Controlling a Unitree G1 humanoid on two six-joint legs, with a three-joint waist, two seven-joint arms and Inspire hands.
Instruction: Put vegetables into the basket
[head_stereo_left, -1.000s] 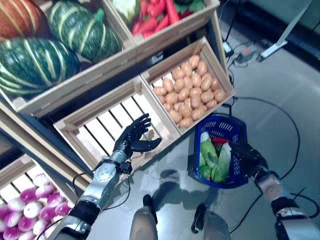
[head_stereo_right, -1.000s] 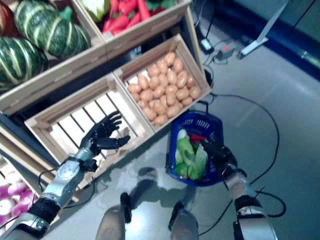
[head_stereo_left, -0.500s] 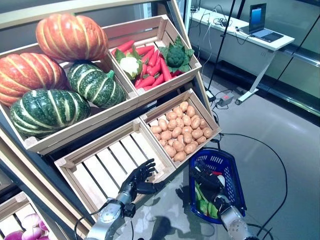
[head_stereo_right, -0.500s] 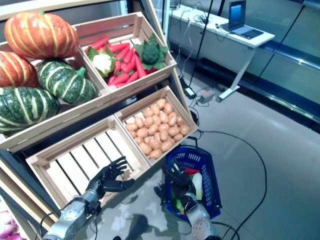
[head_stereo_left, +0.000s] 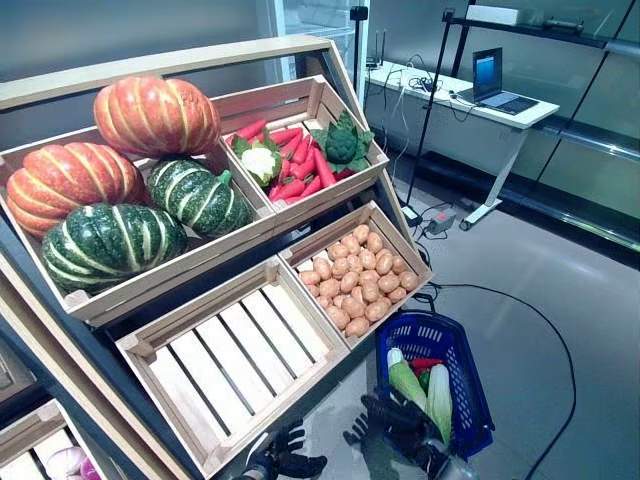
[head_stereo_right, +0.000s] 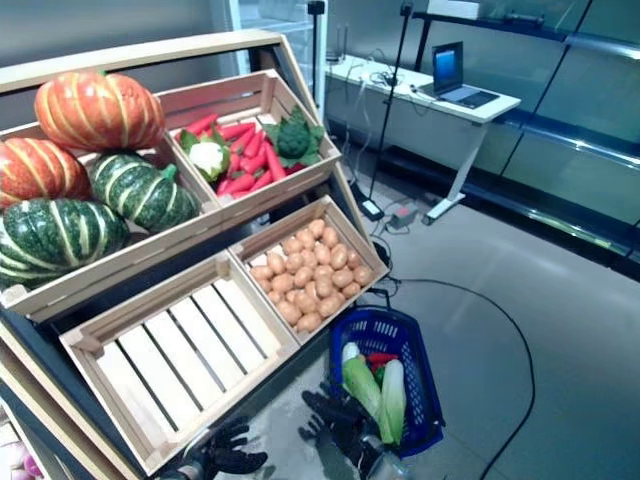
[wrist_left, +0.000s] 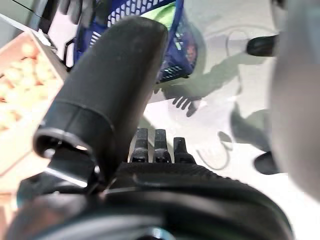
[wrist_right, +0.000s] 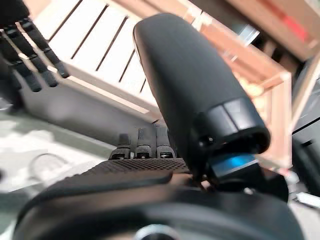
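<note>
A blue plastic basket (head_stereo_left: 462, 385) stands on the floor below the potato crate. It holds two pale green leafy vegetables (head_stereo_left: 405, 378) and something red (head_stereo_left: 425, 363). My right hand (head_stereo_left: 392, 425) hovers just in front of the basket's near end, fingers spread and open, holding nothing. My left hand (head_stereo_left: 288, 462) shows at the lower edge, under the empty crate's front, also open and empty. Straight fingers (wrist_left: 155, 145) show in the left wrist view, with the basket (wrist_left: 172, 65) beyond them. The right wrist view shows my right hand (wrist_right: 140, 170) facing the empty crate.
A slanted wooden stand holds pumpkins (head_stereo_left: 120, 190), a crate of red vegetables, cauliflower and broccoli (head_stereo_left: 300, 160), a crate of potatoes (head_stereo_left: 365, 280) and an empty slatted crate (head_stereo_left: 230, 350). A desk with a laptop (head_stereo_left: 490, 95) stands at the back right. Grey floor lies to the right.
The camera has tilted up, so the whole picture shifted. Both hands now show lower in the view; the right hand has left the basket's inside for its near end.
</note>
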